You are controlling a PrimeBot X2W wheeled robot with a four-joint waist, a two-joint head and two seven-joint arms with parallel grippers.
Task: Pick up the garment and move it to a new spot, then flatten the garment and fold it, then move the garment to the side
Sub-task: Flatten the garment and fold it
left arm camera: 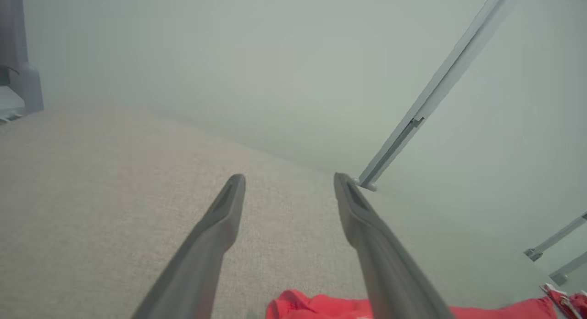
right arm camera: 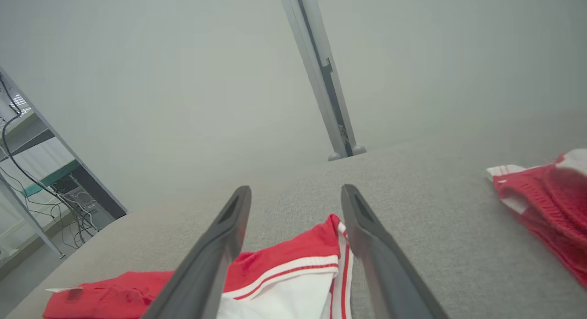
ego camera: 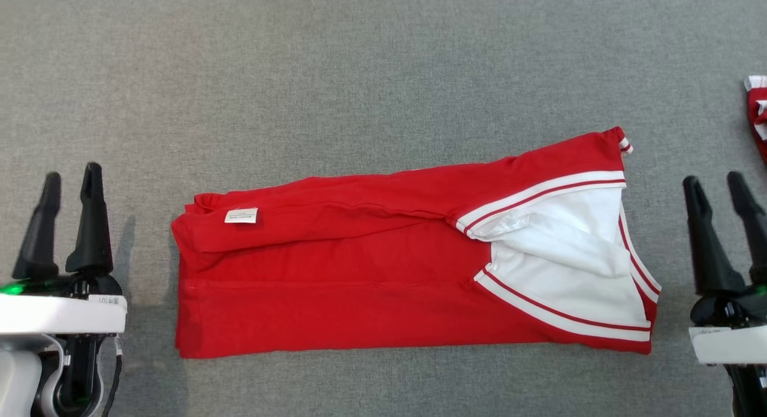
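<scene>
Head view: shows red garment [ego camera: 383, 273] flat at centre of grey bench [ego camera: 359, 75], folded lengthwise into a long band. Puts white V-neck end with striped trim toward robot's right, hem end with white label [ego camera: 241, 215] toward left. Places left gripper [ego camera: 73, 172] just off hem end and right gripper [ego camera: 712, 178] just off collar end, both clear of cloth, fingers spread, holding nothing. Reads as parked at the two short ends, probably to take corners for a crosswise fold. Catches second red-and-white garment [ego camera: 758, 114] at right edge, well apart.

Left wrist view: looks along left gripper [left arm camera: 290, 177] fingers, parted wide, nothing between but bare bench. Shows red hem edge low in frame, near the fingers, not touched. Shows metal post [left arm camera: 426, 108] at far edge.

Right wrist view: looks along right gripper [right arm camera: 296, 188] fingers, likewise open and empty. Frames collar end between them, below the tips, no contact visible. Shows second garment off to the right.

Judged: lengthwise fold done but top layer skewed; crosswise fold and move aside not yet done.
</scene>
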